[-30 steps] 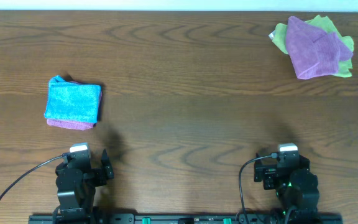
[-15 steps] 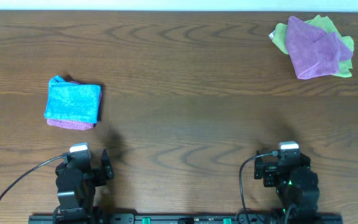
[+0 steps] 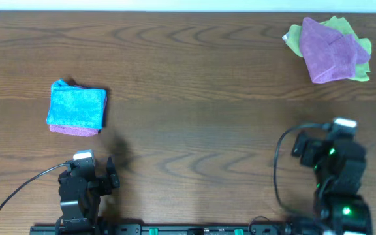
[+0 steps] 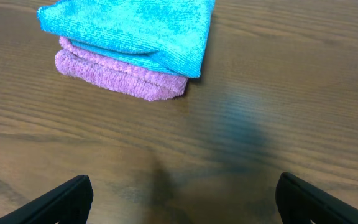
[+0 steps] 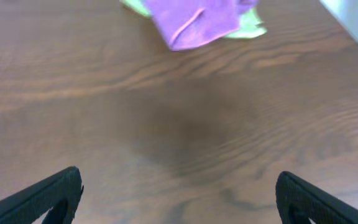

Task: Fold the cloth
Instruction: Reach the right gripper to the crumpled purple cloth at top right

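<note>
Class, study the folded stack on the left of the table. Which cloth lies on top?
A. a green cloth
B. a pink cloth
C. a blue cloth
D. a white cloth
C: the blue cloth lies folded on top of the pink cloth, whose edge shows beneath it.

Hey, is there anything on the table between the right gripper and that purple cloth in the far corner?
Nothing visible. Only bare table lies between the open right gripper and the purple cloth, which sits crumpled on a green cloth. The folded blue cloth is far off on the left side.
</note>
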